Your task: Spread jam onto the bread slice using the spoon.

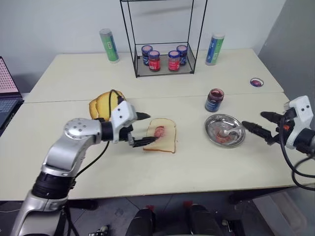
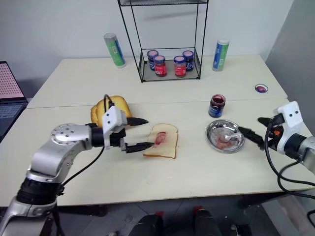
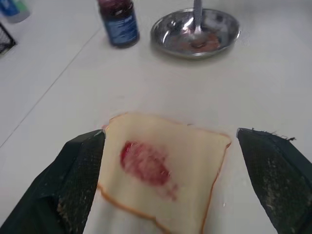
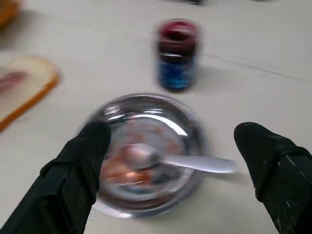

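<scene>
The bread slice [image 1: 165, 140] lies flat at the table's middle with a dark red smear of jam [image 1: 159, 131] on its face. My left gripper [image 1: 144, 129] is open and level just to the slice's left, one finger by its far corner and one by its near edge; the left wrist view shows the slice [image 3: 195, 165] between the fingers. The spoon [image 1: 227, 131] rests in the round steel plate [image 1: 208, 129], which has jam smears. The open jam jar [image 1: 214, 100] stands behind the plate. My right gripper [image 1: 261, 123] is open and empty, just right of the plate.
A golden stack of bread [image 1: 105, 104] sits behind my left arm. A wire rack [image 1: 163, 69] at the back holds several lidded jars, flanked by two tall canisters [image 1: 109, 45] [image 1: 215, 49]. A small disc [image 1: 256, 82] lies far right; a laptop [image 1: 7, 98] is at the left edge.
</scene>
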Tool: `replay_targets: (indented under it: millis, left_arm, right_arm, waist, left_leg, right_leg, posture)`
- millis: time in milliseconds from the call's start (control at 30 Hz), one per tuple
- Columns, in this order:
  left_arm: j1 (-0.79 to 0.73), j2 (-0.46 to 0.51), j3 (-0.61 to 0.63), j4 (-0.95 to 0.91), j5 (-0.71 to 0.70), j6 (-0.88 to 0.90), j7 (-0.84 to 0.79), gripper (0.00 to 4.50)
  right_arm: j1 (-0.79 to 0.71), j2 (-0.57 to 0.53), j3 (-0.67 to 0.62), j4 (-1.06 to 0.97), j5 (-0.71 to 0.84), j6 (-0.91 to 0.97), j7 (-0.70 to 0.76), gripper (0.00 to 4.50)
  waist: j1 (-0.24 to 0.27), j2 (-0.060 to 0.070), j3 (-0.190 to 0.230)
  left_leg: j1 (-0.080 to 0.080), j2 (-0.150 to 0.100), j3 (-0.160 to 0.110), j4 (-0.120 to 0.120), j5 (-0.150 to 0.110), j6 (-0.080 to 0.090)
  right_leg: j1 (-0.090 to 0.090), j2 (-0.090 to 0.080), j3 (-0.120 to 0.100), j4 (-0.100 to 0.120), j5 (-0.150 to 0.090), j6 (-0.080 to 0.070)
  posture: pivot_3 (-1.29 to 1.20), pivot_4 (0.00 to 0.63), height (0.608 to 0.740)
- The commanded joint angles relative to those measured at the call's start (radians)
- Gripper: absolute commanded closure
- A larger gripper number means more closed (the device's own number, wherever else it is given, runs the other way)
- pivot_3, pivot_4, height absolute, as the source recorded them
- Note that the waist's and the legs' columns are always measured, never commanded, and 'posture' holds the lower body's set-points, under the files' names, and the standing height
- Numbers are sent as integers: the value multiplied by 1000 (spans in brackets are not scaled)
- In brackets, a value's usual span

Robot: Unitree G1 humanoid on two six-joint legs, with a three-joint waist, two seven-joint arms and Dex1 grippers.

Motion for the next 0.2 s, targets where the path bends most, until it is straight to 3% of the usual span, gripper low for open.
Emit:
replay_targets:
  millis: [33, 200]
  left_arm:
    - [113, 115, 140, -52, -47, 72, -33, 0]
    - [255, 166, 252, -82, -86, 78, -48, 0]
  right_arm:
    - [54, -105, -15, -134, 107, 63, 163, 11]
    - [114, -138, -16, -158, 123, 65, 219, 11]
  waist:
    - [1, -1, 0]
    - [14, -2, 1]
  left_leg:
    - [0, 1, 0, 0, 0, 0]
    - [3, 2, -1, 1, 0, 0]
  right_leg:
    - [0, 0, 0, 0, 0, 0]
    - [7, -1, -2, -3, 0, 0]
  posture:
    - [0, 150, 740]
    - [0, 150, 740]
